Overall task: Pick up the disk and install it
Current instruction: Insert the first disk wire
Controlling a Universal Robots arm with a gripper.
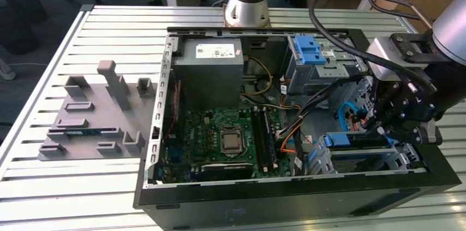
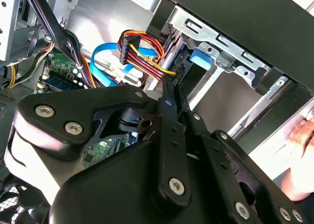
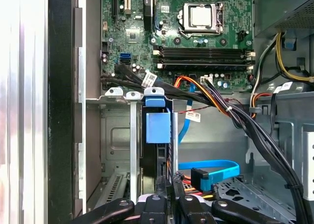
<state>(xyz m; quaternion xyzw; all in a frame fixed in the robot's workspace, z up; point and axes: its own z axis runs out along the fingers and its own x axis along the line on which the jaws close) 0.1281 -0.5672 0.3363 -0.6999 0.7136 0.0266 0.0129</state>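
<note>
**Disk seated in the drive cage**

While the gripper hangs at the computer case's front corner, its fingers are drawn narrow on the disk's edge; the disk stands slotted upright in the silver cage beside the motherboard

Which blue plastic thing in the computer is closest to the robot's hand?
The lower blue piece, right beneath the end effector by the case's front corner. The other blue latch sits farther back, atop the silver cage beside the grey power box.

White stickers on the power supply, print unreadable
</note>
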